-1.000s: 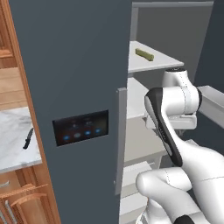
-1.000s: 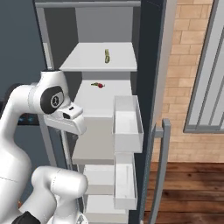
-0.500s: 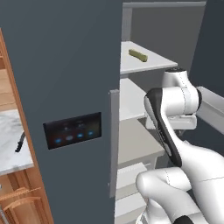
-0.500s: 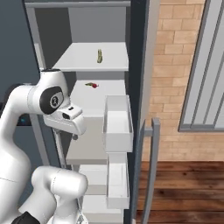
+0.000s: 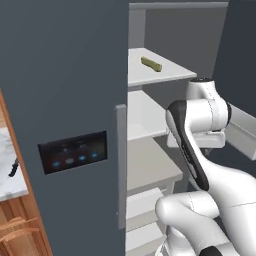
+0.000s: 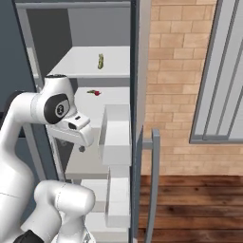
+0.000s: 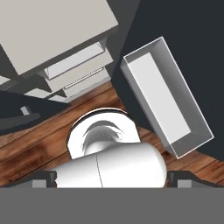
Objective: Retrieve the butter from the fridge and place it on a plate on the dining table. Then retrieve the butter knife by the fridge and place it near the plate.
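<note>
Olive-yellow butter (image 5: 151,64) lies on the top shelf (image 5: 165,75) of the open fridge (image 5: 70,100); I see it from both base views. My right base view also shows a small red thing (image 6: 94,92) on the shelf below, and pale door bins (image 6: 116,135) on the open door. My left base view shows the black panel with blue lights (image 5: 74,151) and a dark knife (image 5: 13,169) on the marble counter (image 5: 10,172) at the far left. My hand (image 7: 112,177) points down at the wooden floor (image 7: 39,140), fingers (image 7: 43,177) spread wide, holding nothing. The butter sits well above it.
</note>
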Available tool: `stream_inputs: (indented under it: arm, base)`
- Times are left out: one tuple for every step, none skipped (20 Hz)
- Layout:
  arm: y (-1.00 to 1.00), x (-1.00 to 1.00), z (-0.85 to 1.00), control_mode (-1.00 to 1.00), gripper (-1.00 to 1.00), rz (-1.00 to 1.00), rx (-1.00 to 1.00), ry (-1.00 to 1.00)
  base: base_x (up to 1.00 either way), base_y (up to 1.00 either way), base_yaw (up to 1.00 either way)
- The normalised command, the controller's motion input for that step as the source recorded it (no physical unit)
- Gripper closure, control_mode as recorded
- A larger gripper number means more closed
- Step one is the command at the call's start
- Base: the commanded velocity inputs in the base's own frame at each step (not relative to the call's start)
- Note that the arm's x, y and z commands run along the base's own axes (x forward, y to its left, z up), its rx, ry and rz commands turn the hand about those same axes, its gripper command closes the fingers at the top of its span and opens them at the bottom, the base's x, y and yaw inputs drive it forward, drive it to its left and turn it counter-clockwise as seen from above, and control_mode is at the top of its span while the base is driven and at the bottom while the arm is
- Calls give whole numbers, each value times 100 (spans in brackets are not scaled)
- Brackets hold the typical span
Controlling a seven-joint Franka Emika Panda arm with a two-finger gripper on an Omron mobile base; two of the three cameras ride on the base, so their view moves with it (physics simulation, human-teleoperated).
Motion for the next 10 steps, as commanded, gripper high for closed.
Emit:
stream_inputs:
  arm:
    - [0,0,0,100,-100,0,0,0]
    - [0,0,0,100,-100,0,0,0]
    - [0,0,0,100,-100,0,0,0]
    - [0,0,0,100,-100,0,0,0]
    - [0,0,0,100,-100,0,0,0]
    - [0,0,0,100,-100,0,0,0]
    - [0,0,0,100,-100,0,0,0]
    - [0,0,0,100,-100,0,0,0]
    - [0,0,0,100,-100,0,0,0]
    - [0,0,0,100,-100,0,0,0]
  base:
    - [53,-9,0]
    - [61,-11,0]
    - [66,-13,0]
    - [71,-11,0]
    - [73,-16,0]
    - [74,-19,1]
    - [71,-16,1]
    - [71,-15,2]
    - [68,-16,2]
    - [63,-16,3]
